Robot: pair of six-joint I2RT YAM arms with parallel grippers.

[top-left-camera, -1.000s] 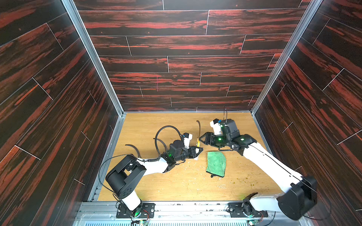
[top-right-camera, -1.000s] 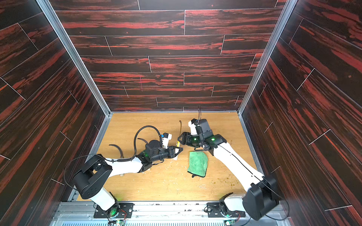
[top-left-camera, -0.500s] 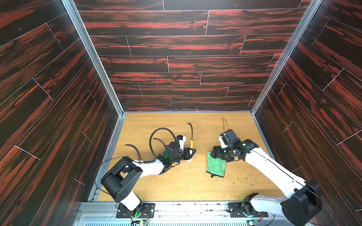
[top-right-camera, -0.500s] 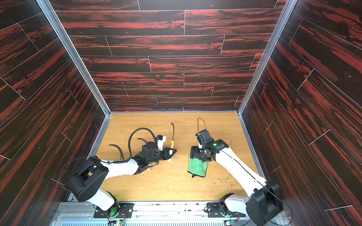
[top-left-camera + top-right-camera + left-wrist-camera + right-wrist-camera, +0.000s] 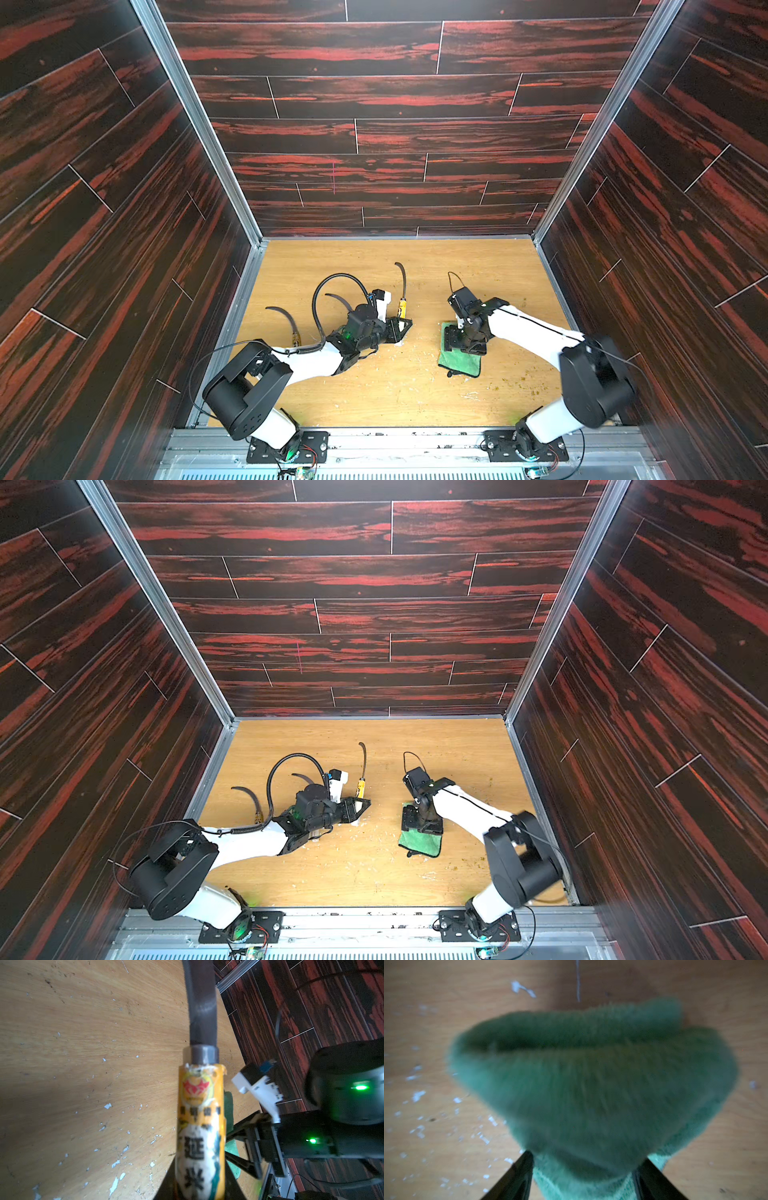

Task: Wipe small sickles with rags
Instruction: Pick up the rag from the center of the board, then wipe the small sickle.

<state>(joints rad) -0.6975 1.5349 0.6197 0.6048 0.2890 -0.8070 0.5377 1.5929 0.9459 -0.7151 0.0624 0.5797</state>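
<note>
My left gripper is shut on the label-wrapped handle of a small sickle; its dark blade points toward the back wall. Two more small sickles lie to the left: one near the left wall, the other partly hidden behind my left arm. The green rag lies on the floor at the right. My right gripper is pressed down onto it, jaws wide, a bunched fold between the fingers.
A black ribbed cable loops above my left wrist. White flakes lie between the grippers and brown crumbs at the front right. Dark wood walls close three sides; a metal rail runs along the front.
My right gripper left the held sickle's side, moved toward the front and came down on the rag. My left gripper shifted slightly left with the sickle.
</note>
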